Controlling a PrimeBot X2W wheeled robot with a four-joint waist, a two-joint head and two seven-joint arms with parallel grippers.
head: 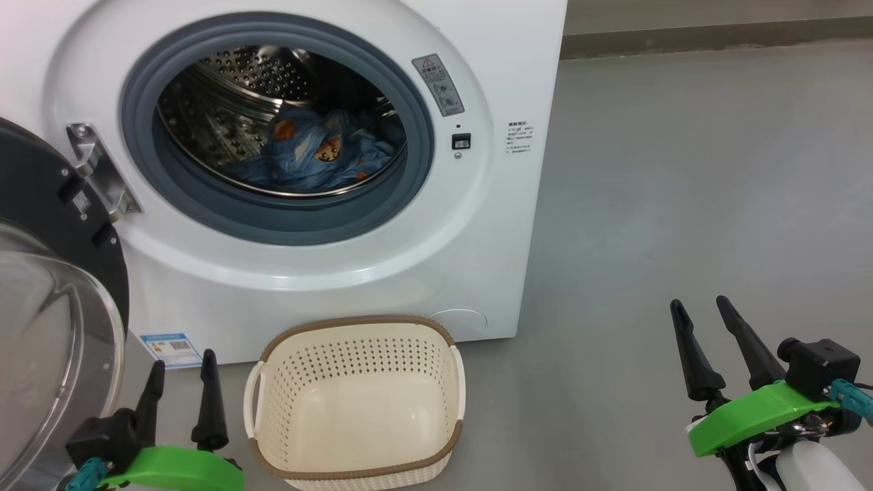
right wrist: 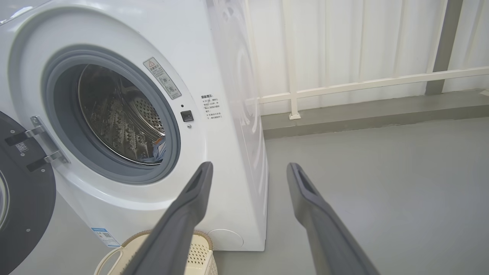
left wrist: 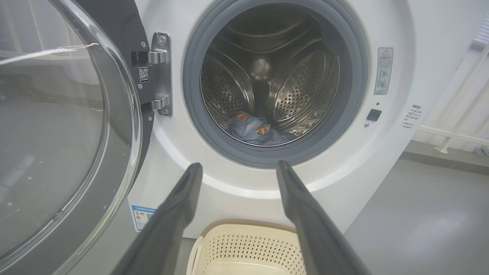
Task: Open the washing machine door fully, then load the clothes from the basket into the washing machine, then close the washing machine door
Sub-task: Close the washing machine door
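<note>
With clothes (head: 314, 153) in the drum (head: 225, 102) and basket (head: 354, 402) empty, loading looks done; left gripper (head: 183, 361) and right gripper (head: 700, 303), splayed and empty, must next swing the washing machine door (head: 54, 327) shut

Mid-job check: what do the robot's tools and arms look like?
The left tool and right tool each have two long, tapered dark fingers on a bright green mount, with a black block and teal connector beside it. The right forearm shell is white.

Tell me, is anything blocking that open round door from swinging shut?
Nothing visible does. The clothes lie inside the drum, behind the grey gasket, and the basket sits on the floor, seemingly lower than the washing machine door.
</note>
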